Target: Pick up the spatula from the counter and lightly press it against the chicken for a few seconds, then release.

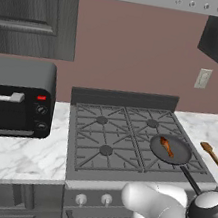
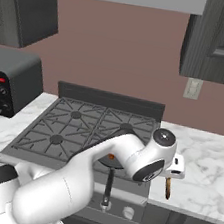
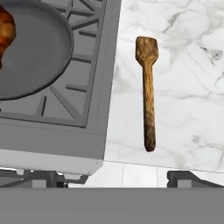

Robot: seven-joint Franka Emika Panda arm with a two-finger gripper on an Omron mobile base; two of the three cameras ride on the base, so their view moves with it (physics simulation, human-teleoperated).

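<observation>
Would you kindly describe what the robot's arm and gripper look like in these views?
The arm is built from thick, rounded, glossy white segments joined by dark bands, with round pale-grey caps on the joints. No cables show on it, but a small pale marking shows near the wrist. The gripper is a small, boxy white block at the arm's end, with two dark marks on its side.

The stove [image 1: 122, 133] and spatula [image 1: 213, 156] are shared by both base views, taken from behind the gripper [image 2: 174, 173] — left and right; beneath it, the spatula is viewed closely, straight down, by the hand camera.
</observation>
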